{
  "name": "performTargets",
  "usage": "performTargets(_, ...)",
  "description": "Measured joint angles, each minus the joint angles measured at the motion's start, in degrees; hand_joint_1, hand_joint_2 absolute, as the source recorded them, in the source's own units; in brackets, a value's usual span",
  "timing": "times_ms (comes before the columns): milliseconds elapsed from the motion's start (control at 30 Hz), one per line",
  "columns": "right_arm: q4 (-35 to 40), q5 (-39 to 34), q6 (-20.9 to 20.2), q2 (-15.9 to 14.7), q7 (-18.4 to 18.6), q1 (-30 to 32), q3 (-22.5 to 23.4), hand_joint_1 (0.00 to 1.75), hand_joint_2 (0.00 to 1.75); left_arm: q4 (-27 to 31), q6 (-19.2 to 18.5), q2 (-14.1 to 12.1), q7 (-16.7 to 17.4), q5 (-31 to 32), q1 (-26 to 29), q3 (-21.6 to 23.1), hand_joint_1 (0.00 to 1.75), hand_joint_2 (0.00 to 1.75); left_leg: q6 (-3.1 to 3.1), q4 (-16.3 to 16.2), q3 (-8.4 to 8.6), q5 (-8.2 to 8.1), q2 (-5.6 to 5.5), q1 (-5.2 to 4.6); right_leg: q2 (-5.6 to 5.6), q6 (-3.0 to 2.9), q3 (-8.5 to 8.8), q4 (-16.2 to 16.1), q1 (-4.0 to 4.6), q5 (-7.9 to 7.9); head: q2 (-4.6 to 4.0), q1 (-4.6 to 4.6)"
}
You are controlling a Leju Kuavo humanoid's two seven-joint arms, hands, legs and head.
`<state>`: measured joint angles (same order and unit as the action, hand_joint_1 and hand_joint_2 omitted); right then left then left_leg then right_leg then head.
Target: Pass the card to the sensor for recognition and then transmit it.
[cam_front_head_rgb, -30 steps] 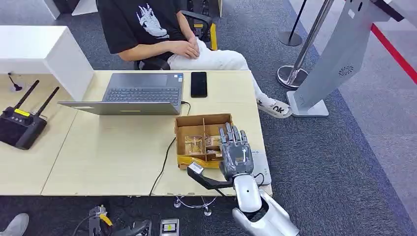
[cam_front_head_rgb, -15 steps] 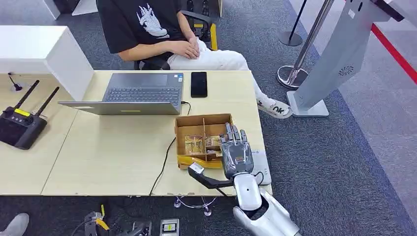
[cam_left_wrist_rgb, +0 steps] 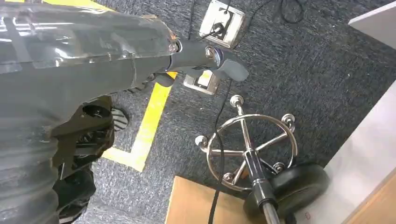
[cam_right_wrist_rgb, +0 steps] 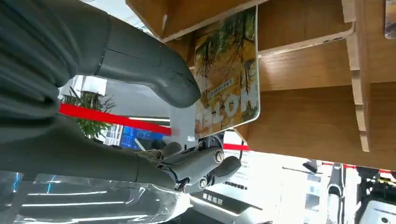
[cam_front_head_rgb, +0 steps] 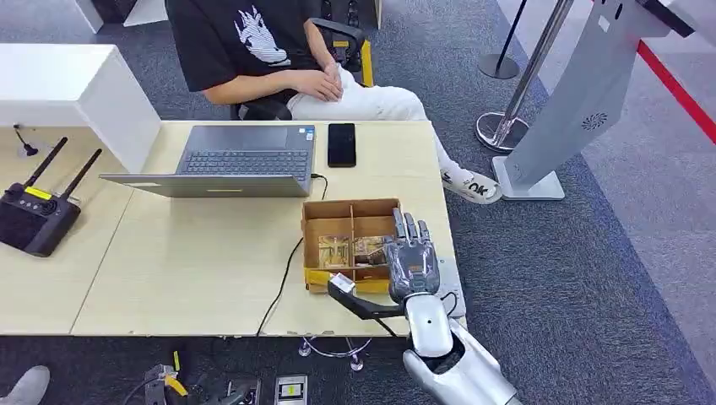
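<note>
My right hand point(cam_front_head_rgb: 411, 257) reaches, fingers straight, over the right side of an open cardboard box point(cam_front_head_rgb: 350, 209) near the table's front edge. Picture cards point(cam_front_head_rgb: 369, 248) stand in its compartments. In the right wrist view the thumb point(cam_right_wrist_rgb: 173, 86) lies against the face of a yellow-green card point(cam_right_wrist_rgb: 229, 79) standing in the box, while the darker fingers point(cam_right_wrist_rgb: 205, 165) stay apart past its edge. A flat white sensor pad point(cam_front_head_rgb: 450, 291) lies under the wrist, partly hidden. My left hand point(cam_left_wrist_rgb: 205, 58) hangs over the carpet, holding nothing.
A laptop point(cam_front_head_rgb: 245, 160) and a black phone point(cam_front_head_rgb: 341, 144) lie behind the box. A person point(cam_front_head_rgb: 270, 51) sits across the table. A black controller with antennas point(cam_front_head_rgb: 34, 215) is at the left. A cable point(cam_front_head_rgb: 283, 274) runs off the front edge. A white kiosk point(cam_front_head_rgb: 583, 101) stands right.
My right hand has slid forward and slightly right, its fingers now less over the box's right compartment. The left arm has moved slightly.
</note>
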<state>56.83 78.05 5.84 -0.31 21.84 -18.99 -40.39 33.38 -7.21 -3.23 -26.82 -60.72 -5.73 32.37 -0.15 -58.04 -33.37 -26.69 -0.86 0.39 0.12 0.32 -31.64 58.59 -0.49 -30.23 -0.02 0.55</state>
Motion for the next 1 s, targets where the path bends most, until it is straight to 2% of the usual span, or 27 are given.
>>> performTargets(333, 0.9, -0.4, 0.6, -0.3, 0.0, 0.2, 0.7, 1.75, 1.75, 0.0, -0.4, 0.0, -0.2, 1.1, 0.1, -0.7, 0.00, 1.75, 0.00, 0.0, 0.00, 0.00, 0.01, 0.00, 0.00, 0.00, 0.00, 0.0, 0.00, 0.00, 0.00, -0.02)
performTargets(733, 14.8, -1.6, 2.3, -1.2, 0.6, 0.0, 2.5, 1.75, 1.75, -0.1, -1.2, 0.1, -0.6, 3.8, 0.1, -2.0, 0.00, 1.75, 0.00, 0.0, 0.01, 0.01, 0.04, 0.00, 0.01, 0.00, -0.01, 0.0, 0.00, 0.01, 0.00, 0.00)
performTargets(833, 18.3, -2.9, 2.1, -1.3, 0.9, -1.9, 2.9, 1.75, 1.75, -0.3, -1.8, 0.4, -0.5, 4.6, -0.5, -2.0, 0.00, 1.75, 0.00, 0.0, 0.02, 0.02, 0.05, 0.00, 0.01, 0.01, -0.01, 0.0, 0.00, 0.01, 0.00, 0.00)
performTargets(1000, 19.5, -5.8, 1.8, -0.8, 0.7, -5.3, 2.9, 1.75, 1.75, -0.6, -2.8, 0.9, 0.2, 5.5, -1.7, -2.1, 0.00, 1.75, -0.01, 0.0, 0.02, 0.04, 0.04, 0.00, 0.01, 0.02, 0.01, 0.0, 0.00, 0.03, 0.00, -0.02)
